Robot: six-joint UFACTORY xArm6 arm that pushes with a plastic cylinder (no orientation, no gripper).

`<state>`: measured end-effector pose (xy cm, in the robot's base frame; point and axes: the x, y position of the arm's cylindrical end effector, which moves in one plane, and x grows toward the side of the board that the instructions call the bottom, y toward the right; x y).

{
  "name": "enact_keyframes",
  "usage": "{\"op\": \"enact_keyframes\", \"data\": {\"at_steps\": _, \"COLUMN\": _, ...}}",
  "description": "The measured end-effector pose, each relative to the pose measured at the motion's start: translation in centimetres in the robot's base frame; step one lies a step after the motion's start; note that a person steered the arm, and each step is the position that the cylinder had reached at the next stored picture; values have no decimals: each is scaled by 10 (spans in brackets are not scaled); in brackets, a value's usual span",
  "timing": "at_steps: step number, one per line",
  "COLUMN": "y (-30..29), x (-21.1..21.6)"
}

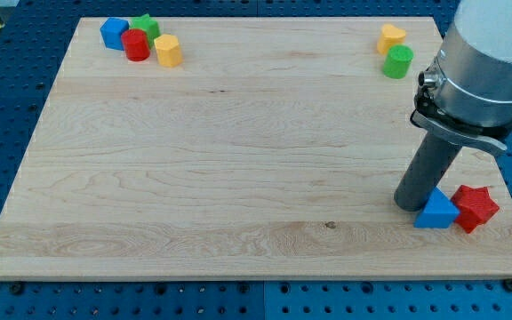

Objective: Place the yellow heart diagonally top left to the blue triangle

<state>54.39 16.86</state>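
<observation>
Since my tip (411, 204) sits touching the blue triangle (436, 212) beside the red star (476, 207), no jaws to speak of, the yellow heart (391, 37) waits far up top, unpushed.

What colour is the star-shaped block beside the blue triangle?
Red. The star block shows clearly in the camera view, at the right of the blue triangle.

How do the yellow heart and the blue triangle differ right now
The yellow heart sits near the view's top right beside a green block; the blue triangle lies near the bottom right, next to a red star. My tip is against the triangle's left, far from the heart. Both rest on the wooden board.
</observation>
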Motion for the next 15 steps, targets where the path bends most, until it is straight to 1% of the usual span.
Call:
{"op": "enact_keyframes", "data": {"at_steps": 1, "y": -22, "x": -15}}
{"op": "enact_keyframes", "data": {"at_steps": 2, "y": -45, "x": -68}}
{"op": "enact_keyframes", "data": {"at_steps": 3, "y": -65, "x": -139}}
{"op": "enact_keyframes", "data": {"at_steps": 4, "y": -70, "x": -211}}
{"op": "enact_keyframes", "data": {"at_steps": 6, "y": -54, "x": -340}}
{"op": "enact_keyframes", "data": {"at_steps": 7, "y": -39, "x": -352}}
{"op": "enact_keyframes", "data": {"at_steps": 9, "y": 73, "x": -350}}
{"op": "enact_keyframes", "data": {"at_steps": 10, "y": 76, "x": -328}}
{"op": "enact_keyframes", "data": {"at_steps": 11, "y": 51, "x": -304}}
{"op": "enact_keyframes", "data": {"at_steps": 12, "y": 23, "x": -301}}
{"op": "enact_keyframes", "data": {"at_steps": 13, "y": 18, "x": -293}}
{"op": "enact_keyframes", "data": {"at_steps": 15, "y": 17, "x": -259}}
